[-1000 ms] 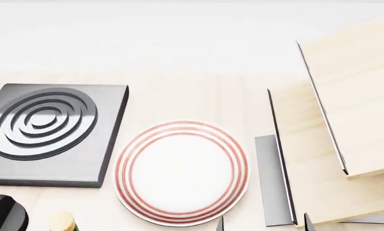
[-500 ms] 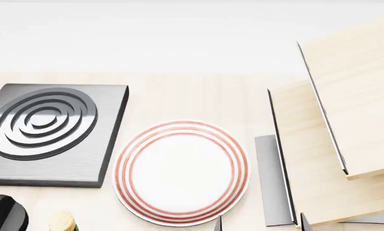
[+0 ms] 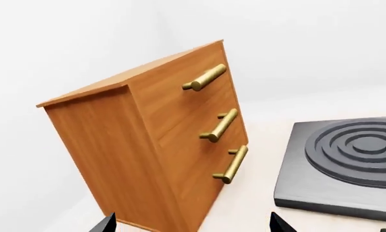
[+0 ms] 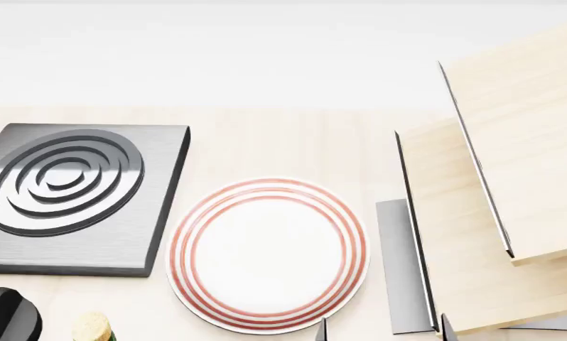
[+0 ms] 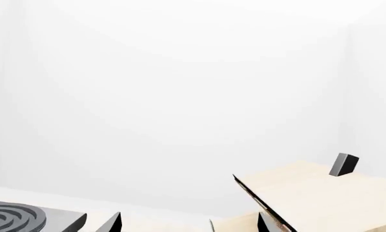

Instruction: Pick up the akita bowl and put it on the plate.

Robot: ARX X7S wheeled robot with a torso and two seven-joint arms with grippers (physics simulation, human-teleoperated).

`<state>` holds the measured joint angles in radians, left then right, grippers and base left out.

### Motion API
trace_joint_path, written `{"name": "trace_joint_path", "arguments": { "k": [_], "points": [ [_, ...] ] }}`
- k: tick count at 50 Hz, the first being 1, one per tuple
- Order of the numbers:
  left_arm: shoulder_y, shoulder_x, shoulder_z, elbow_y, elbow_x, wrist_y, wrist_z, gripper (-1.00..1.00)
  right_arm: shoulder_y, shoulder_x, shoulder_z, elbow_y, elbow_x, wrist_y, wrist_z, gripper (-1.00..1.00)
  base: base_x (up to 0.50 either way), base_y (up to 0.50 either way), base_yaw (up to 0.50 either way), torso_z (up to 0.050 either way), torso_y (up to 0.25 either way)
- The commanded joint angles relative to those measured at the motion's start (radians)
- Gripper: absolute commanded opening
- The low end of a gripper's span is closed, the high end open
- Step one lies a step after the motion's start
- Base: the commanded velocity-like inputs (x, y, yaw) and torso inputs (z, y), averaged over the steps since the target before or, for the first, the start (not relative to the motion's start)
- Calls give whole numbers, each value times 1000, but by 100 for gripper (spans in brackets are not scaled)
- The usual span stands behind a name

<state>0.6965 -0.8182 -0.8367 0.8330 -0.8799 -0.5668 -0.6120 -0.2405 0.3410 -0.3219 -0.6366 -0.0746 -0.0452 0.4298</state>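
The plate [image 4: 267, 254], white with red rings round its rim, lies flat on the pale wooden table in the head view, with nothing on it. The akita bowl is out of view in every frame. Only two dark tips of my right gripper [image 4: 384, 329] show at the head view's bottom edge, just near-right of the plate, set wide apart. In its own view the right gripper [image 5: 189, 224] is open and holds nothing. My left gripper [image 3: 194, 225] is also open, with nothing between its tips, facing a wooden drawer cabinet [image 3: 160, 145].
A dark grey square stove [image 4: 70, 195] with raised rings sits left of the plate and also shows as the stove [image 3: 348, 169] beside the cabinet. Pale wooden boxes [image 4: 511, 185] with grey panels crowd the right. A dark rounded shape [image 4: 4, 316] and a cork-like top [image 4: 92, 327] sit at the near left.
The right gripper's tips at the head view's bottom edge have crept slightly left. Plate and stove have not moved.
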Motion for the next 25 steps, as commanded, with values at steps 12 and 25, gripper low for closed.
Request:
{"name": "trace_joint_path", "arguments": {
  "k": [12,25],
  "points": [
    [-73,-1,27,-112,-115,-33,78,100,16,3,-14,32,6,-3,5,100,0,0,0,0,0],
    [-109,-11,63,-173,-147,-49,104,100,22,4,-22,36,8,7,7,100,0,0,0,0,0]
  ]
}}
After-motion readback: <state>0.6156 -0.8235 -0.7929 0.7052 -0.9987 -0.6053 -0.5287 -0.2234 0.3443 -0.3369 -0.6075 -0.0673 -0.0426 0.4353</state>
